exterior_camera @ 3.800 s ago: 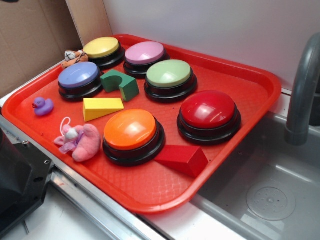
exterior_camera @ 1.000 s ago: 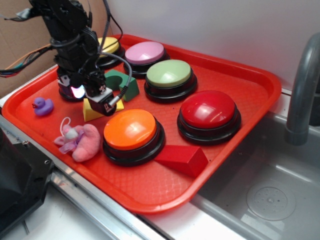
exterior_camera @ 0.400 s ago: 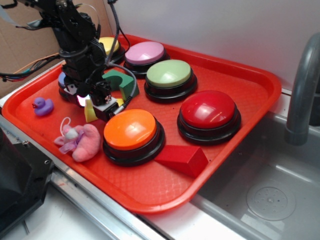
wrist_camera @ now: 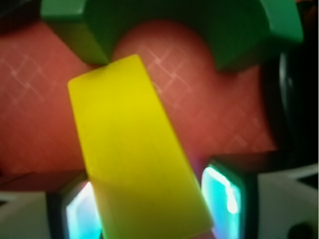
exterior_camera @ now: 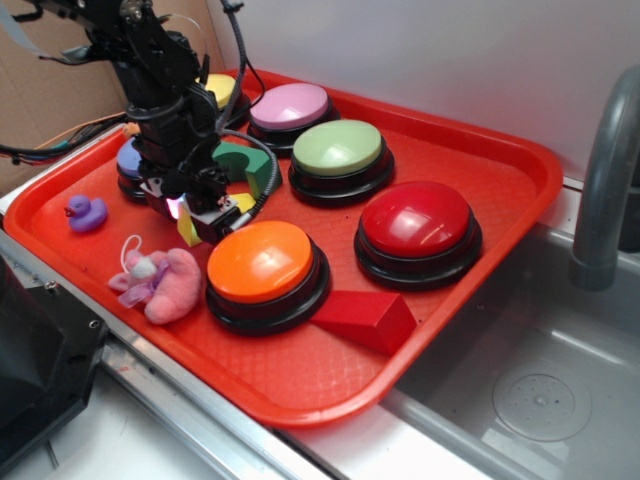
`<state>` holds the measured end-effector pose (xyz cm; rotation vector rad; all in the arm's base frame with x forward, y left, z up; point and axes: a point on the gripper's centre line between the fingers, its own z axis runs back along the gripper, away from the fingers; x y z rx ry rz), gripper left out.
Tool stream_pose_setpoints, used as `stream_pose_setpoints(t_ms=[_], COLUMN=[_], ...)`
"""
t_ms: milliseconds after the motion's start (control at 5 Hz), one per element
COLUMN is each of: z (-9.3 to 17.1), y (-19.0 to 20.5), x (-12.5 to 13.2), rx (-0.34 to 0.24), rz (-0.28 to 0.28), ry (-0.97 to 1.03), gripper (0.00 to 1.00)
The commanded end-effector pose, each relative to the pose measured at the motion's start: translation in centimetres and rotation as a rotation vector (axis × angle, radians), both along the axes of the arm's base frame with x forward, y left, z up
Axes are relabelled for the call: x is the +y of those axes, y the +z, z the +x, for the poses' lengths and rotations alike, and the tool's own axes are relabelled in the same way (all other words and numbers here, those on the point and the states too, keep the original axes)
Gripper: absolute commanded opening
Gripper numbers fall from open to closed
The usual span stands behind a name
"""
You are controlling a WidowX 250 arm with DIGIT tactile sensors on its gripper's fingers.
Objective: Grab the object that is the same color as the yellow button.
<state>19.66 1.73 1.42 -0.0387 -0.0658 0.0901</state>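
The object, a small yellow wedge block point(wrist_camera: 134, 149), lies on the red tray point(exterior_camera: 480, 150) and is mostly hidden under the arm in the exterior view, where only its yellow edge point(exterior_camera: 187, 229) shows. My gripper point(exterior_camera: 205, 215) is down at the tray with the wedge between its two fingers point(wrist_camera: 224, 194). The jaws have closed on the wedge, and a strip of red tray shows beside the right pad. The wedge sits skewed between the pads. The yellow button point(exterior_camera: 222, 88) is at the tray's back left, partly behind the arm.
A green arch block point(wrist_camera: 239, 30) lies just beyond the wedge's far end. An orange button point(exterior_camera: 262, 262), a pink plush toy point(exterior_camera: 160, 280), a purple duck point(exterior_camera: 85, 212) and a blue-purple button point(exterior_camera: 130, 160) surround the gripper. A sink point(exterior_camera: 540, 390) and a faucet point(exterior_camera: 605, 180) are on the right.
The arm came in over the tray and has lowered over the yellow wedge, which now sits between the fingers. The wedge has shifted a little and the other objects have hardly moved.
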Motion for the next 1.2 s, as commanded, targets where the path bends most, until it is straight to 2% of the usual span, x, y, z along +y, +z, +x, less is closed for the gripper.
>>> stream_pose_setpoints(t_ms=[0, 200, 400, 600, 800, 1000], z=[0.5, 1.1, 2.2, 2.8, 2.7, 3.0], y=[3.1, 6.7, 10.4, 14.8, 16.7, 16.6], x=[0.5, 0.3, -0.4, -1.7, -2.5, -2.3], rx=[0.012, 0.013, 0.014, -0.056, -0.064, -0.007], rz=[-0.014, 0.013, 0.015, 0.032, 0.045, 0.073], ry=[0.011, 0.019, -0.002, -0.027, -0.083, -0.159], gripper=[0.0, 0.0, 0.0, 0.0, 0.0, 0.0])
